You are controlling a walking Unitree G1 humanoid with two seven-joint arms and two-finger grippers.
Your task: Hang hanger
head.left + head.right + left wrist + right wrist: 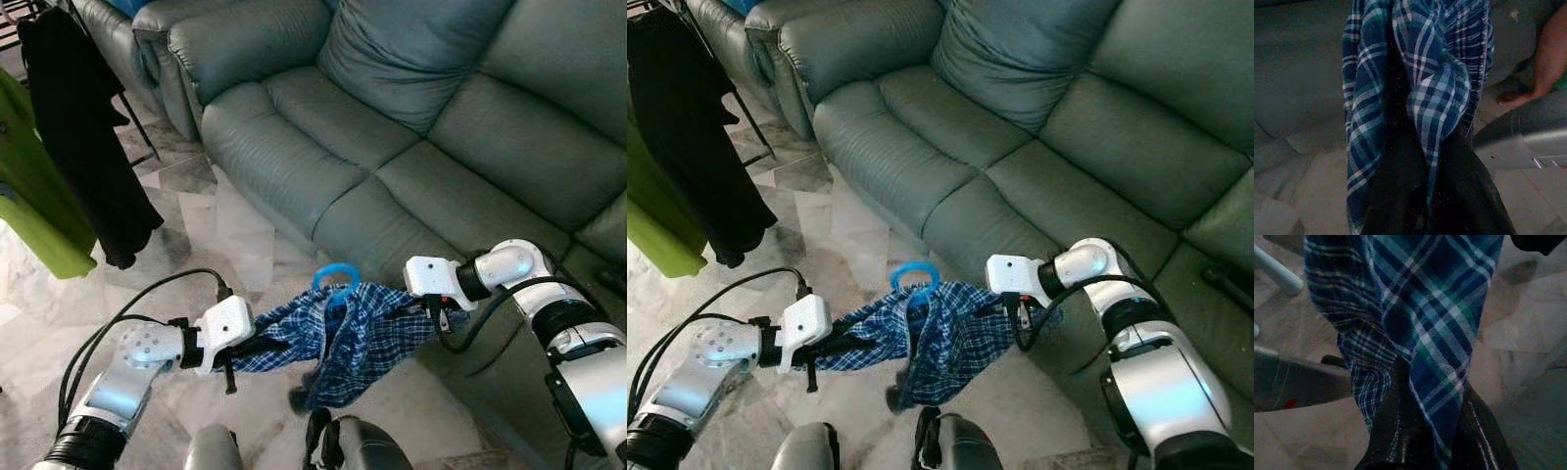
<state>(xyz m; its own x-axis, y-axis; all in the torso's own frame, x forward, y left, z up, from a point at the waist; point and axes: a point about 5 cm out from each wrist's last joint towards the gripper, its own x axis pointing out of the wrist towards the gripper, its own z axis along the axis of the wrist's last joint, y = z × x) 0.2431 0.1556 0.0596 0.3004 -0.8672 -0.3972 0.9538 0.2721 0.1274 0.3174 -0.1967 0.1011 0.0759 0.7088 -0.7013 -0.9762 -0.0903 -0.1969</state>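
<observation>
A blue plaid shirt [353, 338] on a blue hanger hangs low over the floor between my two arms. The hanger's round hook [336, 279] sticks up from the collar. My left gripper [257, 350] is shut on the shirt's left shoulder, and my right gripper [429, 315] is shut on the right one. In the left wrist view the plaid cloth [1415, 122] runs down between the dark fingers [1474, 196]. The right wrist view has the cloth [1425, 333] pinched between black fingers [1396, 431].
A grey-green leather sofa [411, 127] stands straight ahead and to the right. A clothes rack at the far left carries a black garment [83, 127] and a green one [34, 206]. Marble floor [196, 245] lies between them. A person's lower leg shows beyond the shirt.
</observation>
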